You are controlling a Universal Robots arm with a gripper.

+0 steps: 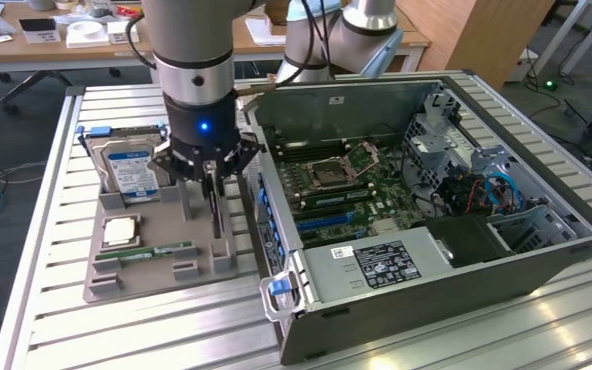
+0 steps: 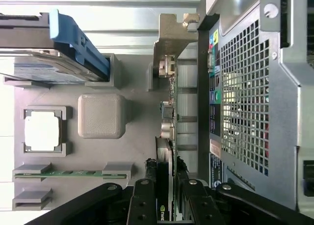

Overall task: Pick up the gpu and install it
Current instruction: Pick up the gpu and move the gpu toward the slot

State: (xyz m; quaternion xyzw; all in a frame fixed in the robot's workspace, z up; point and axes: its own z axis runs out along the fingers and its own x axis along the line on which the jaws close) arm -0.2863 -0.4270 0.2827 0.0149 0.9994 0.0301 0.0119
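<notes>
Nearest the wrist camera are the black fingers (image 2: 143, 205), drawn partway in and clamped on either face of the graphics card (image 2: 167, 154), which sits between them edge-on. The card runs straight out from the fingers. Its long axis is parallel to the perforated wall of the computer case (image 2: 255, 112), and its silver bracket (image 2: 171, 38) is at the end away from the fingers.

In the exterior view the card shows as a thin dark strip under the fingers, reaching toward 6 o'clock along the 3 o'clock side of the grey tray (image 1: 111, 281). Whether it is clear of the tray's slot blocks cannot be told.

The case stands just beside the card at 3 o'clock, its upper side open. The circuit board (image 1: 348, 181) and its blue slots (image 1: 325, 220) lie beyond that wall, also at 3 o'clock.

The tray holds:
- a hard drive (image 1: 132, 169) on edge at 11 o'clock
- a processor chip (image 1: 121, 230) in a square recess at 8 o'clock
- a green memory stick (image 1: 157, 250) slotted at 6 o'clock

Tray and case rest on the slatted desk (image 1: 152, 331).
</notes>
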